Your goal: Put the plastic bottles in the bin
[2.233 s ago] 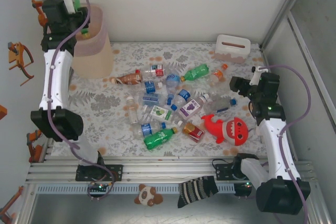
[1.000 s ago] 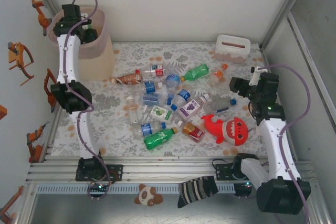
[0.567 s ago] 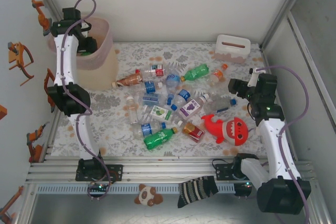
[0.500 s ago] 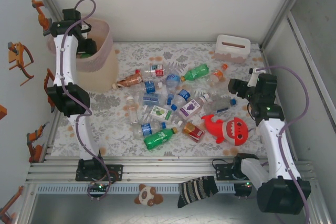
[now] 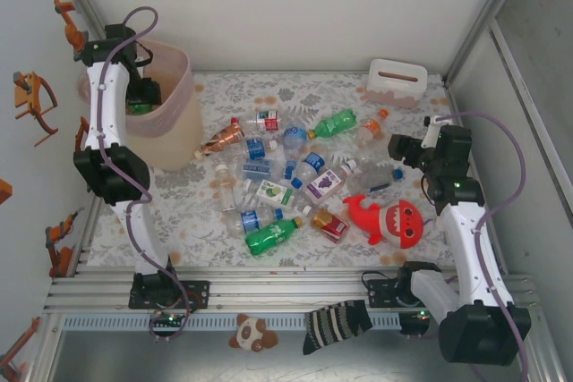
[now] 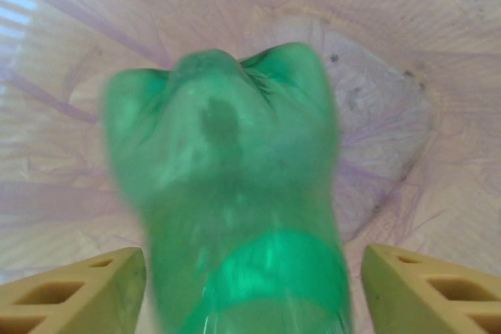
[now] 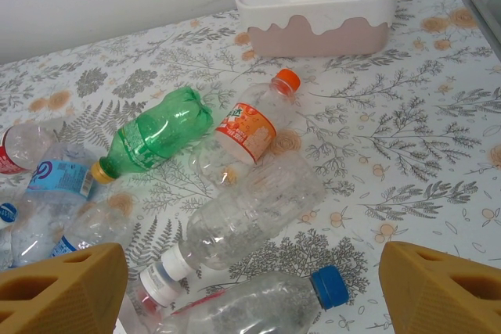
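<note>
Floral-printed table point(image 5: 376, 105) inside a white-walled enclosure, viewed from above and behind the two arm bases. At far left, the bin point(image 5: 183, 127) — tall, translucent pink — with the left gripper point(image 5: 140, 96) reaching down inside its rim. From the left wrist: pink bin wall all round, a green bottle point(image 6: 227, 185) blurred between the fingers point(image 6: 78, 291), a sliver of gap visible at either side. Grip judged released or on the point of release, with the bottle already inside the bin.

At right, the right gripper point(image 5: 400, 145) hovering above the table near the white slotted box point(image 5: 397, 82), fingers wide apart and holding nothing. Nearer the arm bases, a red shark plush point(image 5: 394, 219), no part of the task.

Mid-table, the plastic bottles point(image 5: 277, 176) left to move — over a dozen, lying on their sides in a loose heap, among them a second green bottle point(image 7: 156, 138) and an orange-capped bottle point(image 7: 250, 127). Progress judged early: one bottle seen in the bin, nearly the whole heap yet to be carried across.
</note>
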